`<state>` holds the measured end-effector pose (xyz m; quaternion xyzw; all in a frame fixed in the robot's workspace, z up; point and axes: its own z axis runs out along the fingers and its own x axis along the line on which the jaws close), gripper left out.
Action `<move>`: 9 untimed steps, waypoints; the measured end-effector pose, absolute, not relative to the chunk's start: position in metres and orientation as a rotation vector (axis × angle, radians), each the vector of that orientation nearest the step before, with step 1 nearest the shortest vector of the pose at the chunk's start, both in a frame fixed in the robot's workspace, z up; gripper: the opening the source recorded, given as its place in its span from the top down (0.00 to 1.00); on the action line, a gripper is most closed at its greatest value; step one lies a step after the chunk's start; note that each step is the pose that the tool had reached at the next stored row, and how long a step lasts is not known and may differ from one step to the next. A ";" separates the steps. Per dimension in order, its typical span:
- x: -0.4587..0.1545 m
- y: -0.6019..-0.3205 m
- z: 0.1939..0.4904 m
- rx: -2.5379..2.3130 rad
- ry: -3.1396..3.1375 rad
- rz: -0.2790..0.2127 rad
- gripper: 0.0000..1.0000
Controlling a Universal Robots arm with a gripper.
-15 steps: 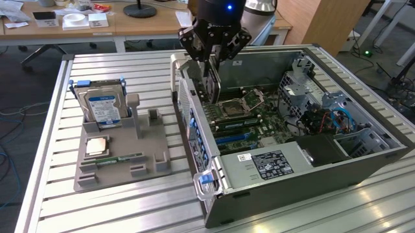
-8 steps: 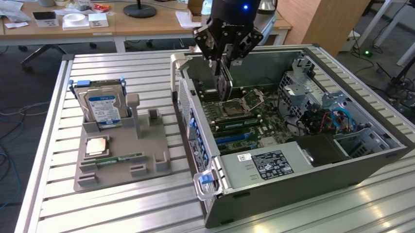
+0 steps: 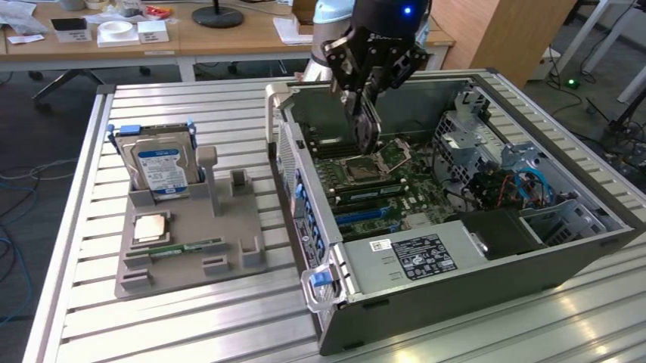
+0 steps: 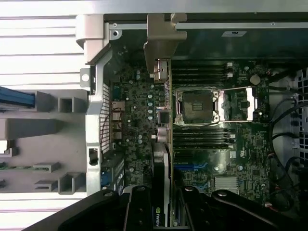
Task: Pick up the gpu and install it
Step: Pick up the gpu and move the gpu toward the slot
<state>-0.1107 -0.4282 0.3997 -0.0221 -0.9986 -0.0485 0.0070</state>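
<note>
My gripper (image 3: 361, 91) is shut on the gpu (image 3: 364, 125), a thin black card that hangs on edge above the open computer case (image 3: 464, 302), over the motherboard (image 3: 376, 189) near the case's rear wall. In the wrist view the gpu (image 4: 162, 159) appears edge-on between my gripper (image 4: 166, 204) fingers, and its pale metal bracket (image 4: 160, 41) points at the case's rear edge. The card runs just beside the CPU socket (image 4: 197, 103) and is held above the board, not seated in it.
A grey fixture tray (image 3: 192, 265) lies on the slatted metal table at the exterior view's left. It holds a silver hard drive (image 3: 162, 166), a green memory stick (image 3: 187, 247) and a CPU chip (image 3: 151, 225). Drive cages and cables (image 3: 504, 181) fill the case's far side.
</note>
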 end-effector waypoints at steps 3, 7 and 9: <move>-0.100 -0.427 0.400 -0.070 -3.119 -0.152 0.73; -0.086 -0.426 0.400 -0.070 -3.115 -0.151 0.73; -0.079 -0.426 0.400 -0.070 -3.113 -0.151 0.73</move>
